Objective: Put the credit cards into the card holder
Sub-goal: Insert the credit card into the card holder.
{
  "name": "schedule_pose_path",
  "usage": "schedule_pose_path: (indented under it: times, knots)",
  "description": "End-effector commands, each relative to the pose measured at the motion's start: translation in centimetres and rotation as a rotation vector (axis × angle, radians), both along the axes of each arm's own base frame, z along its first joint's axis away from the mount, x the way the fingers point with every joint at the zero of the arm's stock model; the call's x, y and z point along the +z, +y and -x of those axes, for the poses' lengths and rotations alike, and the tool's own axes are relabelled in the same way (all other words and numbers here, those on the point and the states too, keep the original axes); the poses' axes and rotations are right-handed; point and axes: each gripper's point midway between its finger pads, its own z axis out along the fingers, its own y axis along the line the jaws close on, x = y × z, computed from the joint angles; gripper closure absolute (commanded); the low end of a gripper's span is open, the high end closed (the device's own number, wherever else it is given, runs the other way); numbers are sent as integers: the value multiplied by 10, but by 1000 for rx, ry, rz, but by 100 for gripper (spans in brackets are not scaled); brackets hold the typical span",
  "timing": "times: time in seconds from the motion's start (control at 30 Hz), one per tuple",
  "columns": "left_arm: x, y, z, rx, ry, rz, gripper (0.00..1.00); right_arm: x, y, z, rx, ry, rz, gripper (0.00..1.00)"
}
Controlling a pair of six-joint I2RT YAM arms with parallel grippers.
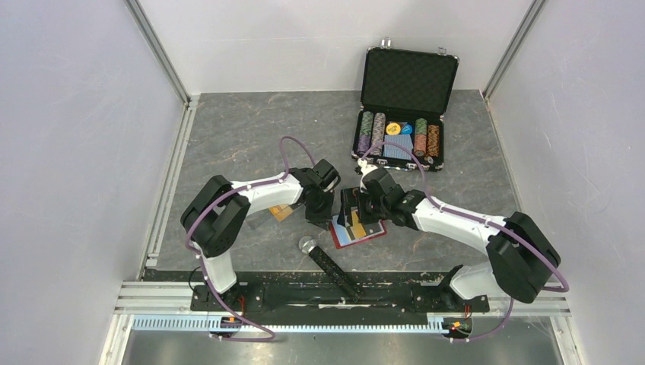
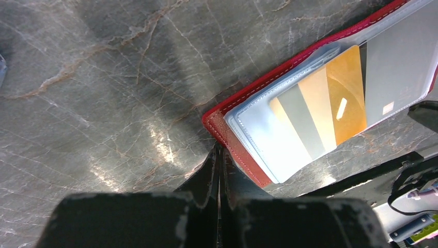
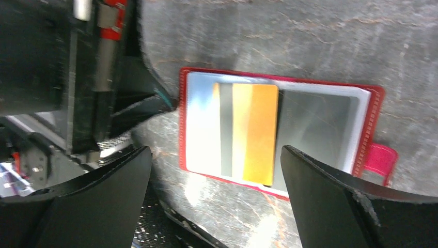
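Touching the card holder (image 2: 233, 150) corner just ahead, left claw (image 2: 218, 155) is closed tight, empty, prob. steadying it; right claw (image 3: 216, 155) spread wide, empty, credit card (image 3: 255, 129) half-sleeved below.

White links (image 1: 270, 192), black joints (image 1: 217, 214), purple cables (image 1: 292, 138), scuffed black left claw (image 2: 218, 155).

We see a red card holder (image 3: 375, 124) with pale stitching, blue-grey sleeves (image 3: 201, 129) and a pink-red tab (image 3: 381, 160). The credit card (image 3: 255, 132) is orange-gold with a grey stripe. The tabletop (image 2: 103, 103) is grey marble with brownish veins. The fingers (image 3: 330, 201) are black.
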Motion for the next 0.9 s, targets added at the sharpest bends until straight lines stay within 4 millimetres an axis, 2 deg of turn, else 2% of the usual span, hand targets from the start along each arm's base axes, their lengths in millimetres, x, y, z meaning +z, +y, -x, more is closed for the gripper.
schedule_pose_path:
  times: [0.0,0.17,0.4,0.57,0.67,0.77,0.87]
  knots:
    - [17,-9,-5,51,-19,70,98,-12,-23,-3,-27,-30,125,2]
    - [7,-8,-2,53,9,52,98,-30,-25,2,-9,8,157,2]
    - [-2,-11,-3,43,26,44,98,-53,-7,19,63,114,91,18]
    - [-5,-9,-8,28,21,3,98,-42,7,23,85,123,2,43]
    - [-3,-7,-14,11,9,-28,98,-34,18,26,99,137,-64,54]
    - [0,-8,-22,-10,-5,-49,98,-30,27,30,106,157,-124,59]
    - [4,-4,-30,-28,-23,-88,98,-25,31,32,107,157,-150,58]
